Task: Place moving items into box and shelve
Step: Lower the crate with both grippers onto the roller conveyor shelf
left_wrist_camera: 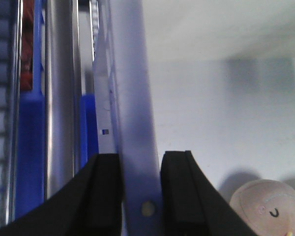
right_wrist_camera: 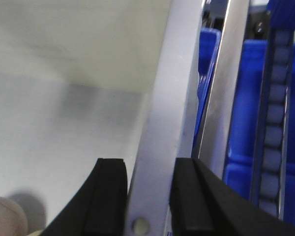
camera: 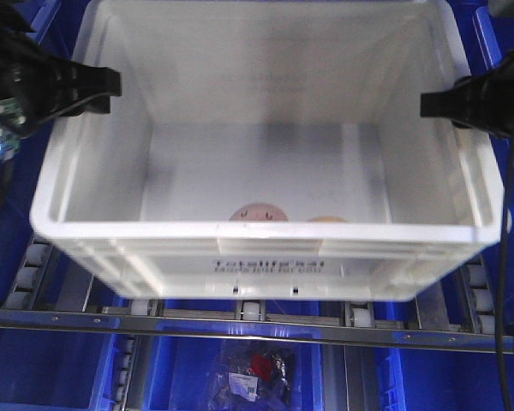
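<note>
The white box [camera: 265,231], printed "Totelife" on its front, is held in the air above the shelf's roller tracks. Two moving items lie inside it against the near wall: a pink plush ball [camera: 259,211] with a closed-eye face and a yellow-orange ball [camera: 327,219], both half hidden by the rim. My left gripper [camera: 111,86] is shut on the box's left rim [left_wrist_camera: 130,98], one pad on each side, with the pink ball [left_wrist_camera: 268,206] just inside. On the opposite side my right gripper [camera: 424,103] clamps the right rim [right_wrist_camera: 169,98] the same way.
Roller rails [camera: 257,317] and a metal front bar [camera: 240,325] run under the box. Blue bins flank it on both sides [camera: 497,43] and sit below [camera: 51,377]. A lower bin holds a clear bag of small parts [camera: 253,377].
</note>
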Available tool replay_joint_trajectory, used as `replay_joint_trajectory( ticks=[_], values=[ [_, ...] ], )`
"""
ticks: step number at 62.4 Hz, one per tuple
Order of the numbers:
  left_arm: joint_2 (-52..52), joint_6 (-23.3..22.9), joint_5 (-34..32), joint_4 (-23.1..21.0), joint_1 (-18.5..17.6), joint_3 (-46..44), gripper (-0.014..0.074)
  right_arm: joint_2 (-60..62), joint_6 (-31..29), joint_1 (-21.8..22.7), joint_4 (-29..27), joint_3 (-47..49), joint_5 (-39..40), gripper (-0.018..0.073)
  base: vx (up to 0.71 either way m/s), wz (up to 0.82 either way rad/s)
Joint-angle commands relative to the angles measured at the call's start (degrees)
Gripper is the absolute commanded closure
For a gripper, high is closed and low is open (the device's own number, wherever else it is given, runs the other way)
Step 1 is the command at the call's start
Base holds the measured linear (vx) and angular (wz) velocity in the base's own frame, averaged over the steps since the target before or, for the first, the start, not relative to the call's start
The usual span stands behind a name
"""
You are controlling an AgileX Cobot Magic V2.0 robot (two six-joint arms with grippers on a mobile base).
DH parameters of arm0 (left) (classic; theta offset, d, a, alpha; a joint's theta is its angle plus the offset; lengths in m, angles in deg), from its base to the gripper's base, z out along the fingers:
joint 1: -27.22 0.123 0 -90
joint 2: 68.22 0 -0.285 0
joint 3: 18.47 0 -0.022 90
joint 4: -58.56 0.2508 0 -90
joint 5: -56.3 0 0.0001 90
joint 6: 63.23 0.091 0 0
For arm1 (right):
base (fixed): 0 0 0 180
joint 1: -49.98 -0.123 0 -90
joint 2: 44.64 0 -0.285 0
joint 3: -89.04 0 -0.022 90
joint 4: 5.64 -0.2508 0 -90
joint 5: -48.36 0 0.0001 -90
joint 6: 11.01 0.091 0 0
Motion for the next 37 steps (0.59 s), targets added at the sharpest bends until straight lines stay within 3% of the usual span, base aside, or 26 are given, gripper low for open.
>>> replay_joint_trajectory(
  ticks=[1,10,23,29,37],
  values=[
    [0.8,0.5,-17.8,-1.3,-0.4,-2.6,0.0600,-0.9,-1.2,-0.4,-5.5,2.6,12.8,0.0565,0.00,0.00],
    [5.8,0.5,-26.2,-0.3,-0.4,-2.6,0.0597,-4.9,-1.2,-0.4,-5.6,2.6,13.2,0.0565,0.00,0.00],
    [10.0,0.2,-29.6,0.7,-0.4,-2.6,0.0572,-8.2,-0.4,-0.4,-5.6,2.6,14.1,0.0559,0.00,0.00],
    [10.7,-0.1,-28.6,0.5,-0.4,-2.6,0.0521,-8.7,3.2,-0.4,-7.0,2.6,16.2,0.0537,0.00,0.00],
    [10.7,0.5,-27.2,3.2,-0.3,-2.6,0.0389,-8.6,0.2,-0.4,-4.7,2.6,16.6,0.0466,0.00,0.00]
  ],
)
